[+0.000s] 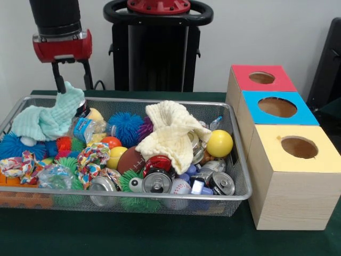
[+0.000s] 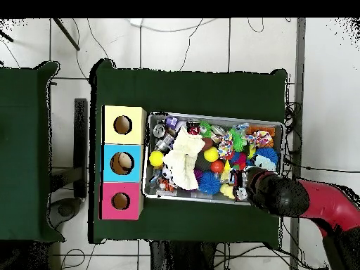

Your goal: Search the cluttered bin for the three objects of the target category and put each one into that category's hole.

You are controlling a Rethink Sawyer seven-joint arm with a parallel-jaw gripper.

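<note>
Gripper [image 1: 72,80] touching one mint cloth [image 1: 48,117], wire bin [image 1: 234,154], three wooden boxes [image 1: 290,176].

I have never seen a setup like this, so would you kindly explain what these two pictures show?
They show one robot arm at a green table. One camera faces the robot across the table; the other looks straight down, turned half round. The arm's end effector is at the corner of a wire mesh bin, touching a mint green cloth; whether it grips the cloth is unclear. The bin holds a cream cloth, balls, cans and bottles. Beside it stand three wooden boxes with holes on top: red, blue and yellow.
</note>
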